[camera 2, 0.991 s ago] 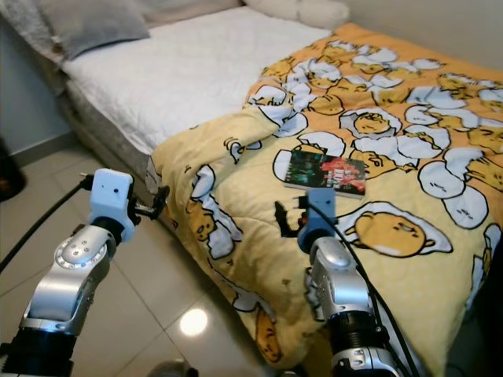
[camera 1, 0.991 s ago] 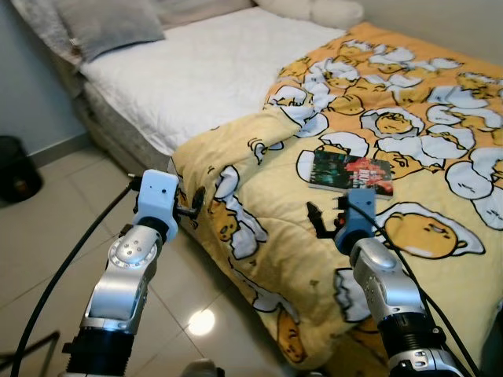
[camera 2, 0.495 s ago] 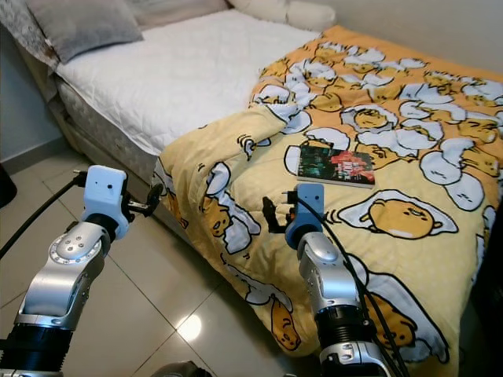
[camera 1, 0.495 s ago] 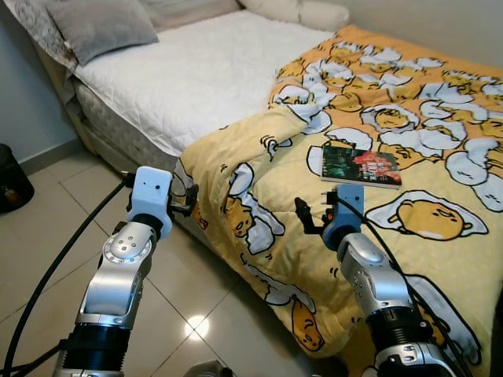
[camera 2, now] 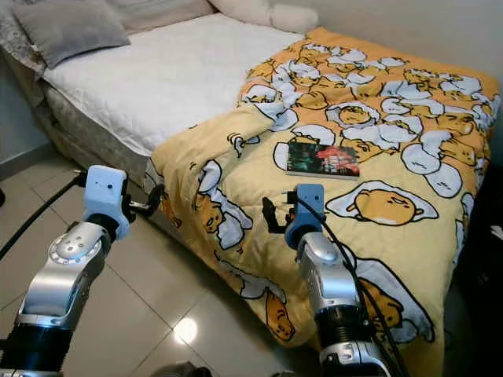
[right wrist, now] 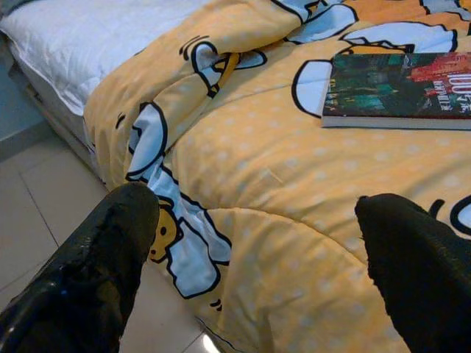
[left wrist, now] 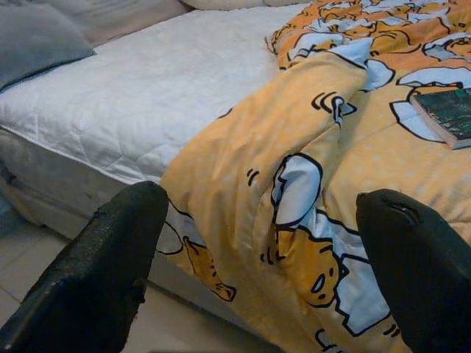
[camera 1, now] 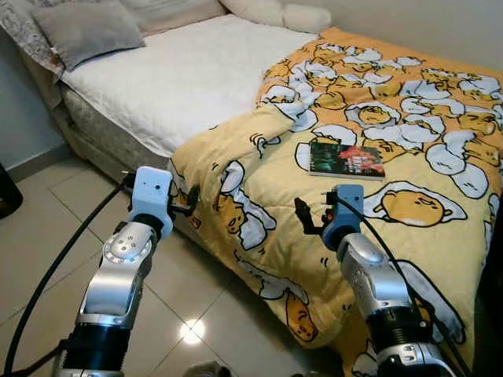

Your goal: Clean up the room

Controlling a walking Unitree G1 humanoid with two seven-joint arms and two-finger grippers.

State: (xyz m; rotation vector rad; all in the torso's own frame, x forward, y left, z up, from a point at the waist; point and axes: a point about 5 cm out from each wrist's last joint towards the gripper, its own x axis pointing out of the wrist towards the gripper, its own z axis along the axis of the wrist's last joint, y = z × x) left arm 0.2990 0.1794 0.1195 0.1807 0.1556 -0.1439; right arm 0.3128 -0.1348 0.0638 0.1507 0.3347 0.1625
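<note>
Two open, empty end effectors, left (camera 1: 191,206) and right (camera 1: 311,219), above yellow quilt (camera 1: 377,236), book (camera 1: 346,158), tiled floor (camera 1: 47,236).

book (camera 1: 346,158) on blanket (camera 1: 409,236), pillow (camera 1: 85,29) far left

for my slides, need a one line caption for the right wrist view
Open right gripper hovers over a yellow cartoon-egg quilt, aimed toward a book lying flat on it.

Both arms raised — fingers (left wrist: 110,272) apart
</note>
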